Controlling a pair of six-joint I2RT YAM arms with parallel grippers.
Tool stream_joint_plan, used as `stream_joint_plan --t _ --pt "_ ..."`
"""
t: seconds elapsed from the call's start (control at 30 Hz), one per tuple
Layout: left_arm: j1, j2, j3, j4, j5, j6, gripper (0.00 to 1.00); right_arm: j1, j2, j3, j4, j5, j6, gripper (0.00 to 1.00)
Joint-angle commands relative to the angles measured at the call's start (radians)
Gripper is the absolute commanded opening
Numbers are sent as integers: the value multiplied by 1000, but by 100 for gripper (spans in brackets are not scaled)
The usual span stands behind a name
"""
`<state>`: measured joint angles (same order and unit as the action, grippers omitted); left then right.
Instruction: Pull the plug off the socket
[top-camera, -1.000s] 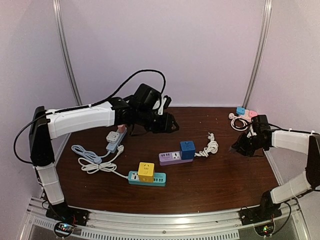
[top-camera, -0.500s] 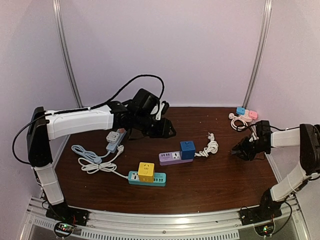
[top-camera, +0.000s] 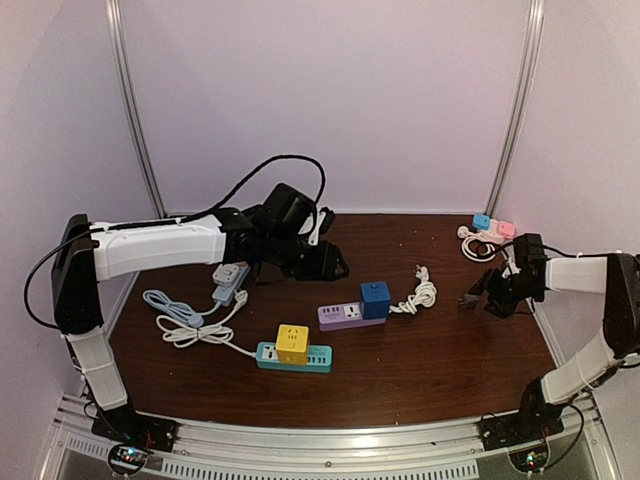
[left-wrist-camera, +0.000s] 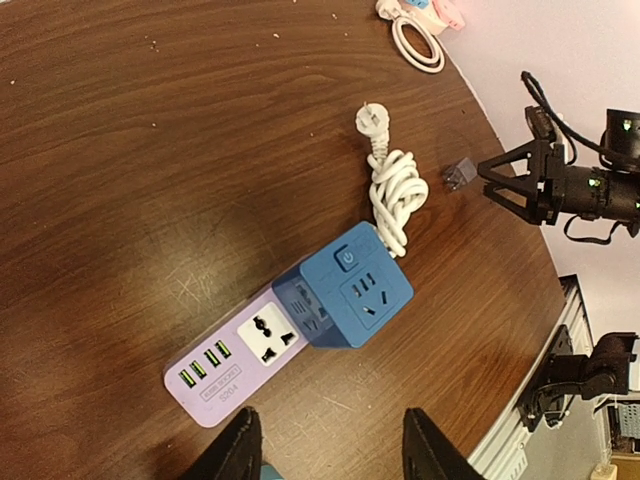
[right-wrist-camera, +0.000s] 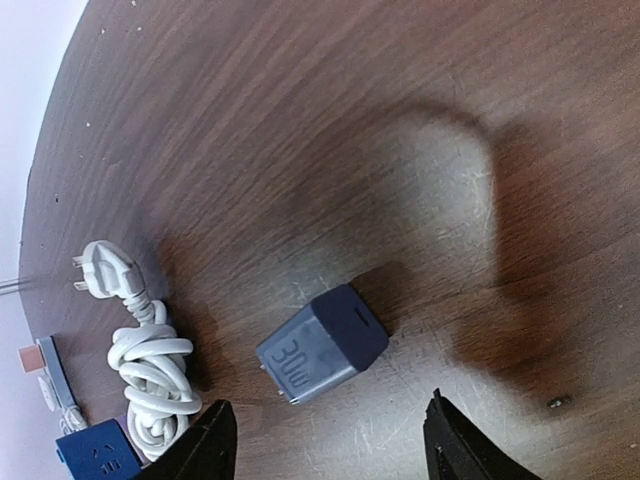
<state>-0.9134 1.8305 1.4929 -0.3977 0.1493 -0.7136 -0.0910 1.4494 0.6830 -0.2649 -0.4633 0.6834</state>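
Note:
A purple power strip (top-camera: 340, 315) lies mid-table with a blue cube plug (top-camera: 375, 298) seated in its right end and a coiled white cord (top-camera: 420, 293) beside it. In the left wrist view the strip (left-wrist-camera: 225, 365), the cube (left-wrist-camera: 355, 290) and the cord (left-wrist-camera: 392, 190) lie just ahead of my left gripper (left-wrist-camera: 330, 450), which is open and empty. From above, the left gripper (top-camera: 325, 262) hovers behind the strip. My right gripper (top-camera: 492, 295) is open above a loose grey 30W charger (right-wrist-camera: 322, 345), which lies on its side on the table (top-camera: 467, 299).
A teal strip (top-camera: 305, 358) with a yellow cube plug (top-camera: 292, 341) lies near the front. A light blue strip (top-camera: 228, 285) with a grey adapter and white cable lies at the left. A pink and blue strip (top-camera: 492, 226) with a coiled cord sits at the back right.
The grey charger now shows lying free on the table left of the right gripper, which has drawn back slightly. The left arm has shifted a little toward the purple strip.

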Motion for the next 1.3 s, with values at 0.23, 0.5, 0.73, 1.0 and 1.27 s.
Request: stream_joint_plan --t 0.23,0.5,0.73,1.0,1.27 --pt "39 -51 -75 102 10 -10 50 257 -162 141 -209 352 -117 75" --pt "60 -76 -164 159 38 -33 50 549 -140 267 -292 526 -96 89" --pt "92 -83 -244 233 89 -61 50 782 -26 414 -334 599 -54 96" --pt "105 -37 -267 346 163 -104 49 945 203 612 -406 660 -37 95" --pt "111 99 -236 502 277 -191 31 973 311 650 -417 705 4 96"
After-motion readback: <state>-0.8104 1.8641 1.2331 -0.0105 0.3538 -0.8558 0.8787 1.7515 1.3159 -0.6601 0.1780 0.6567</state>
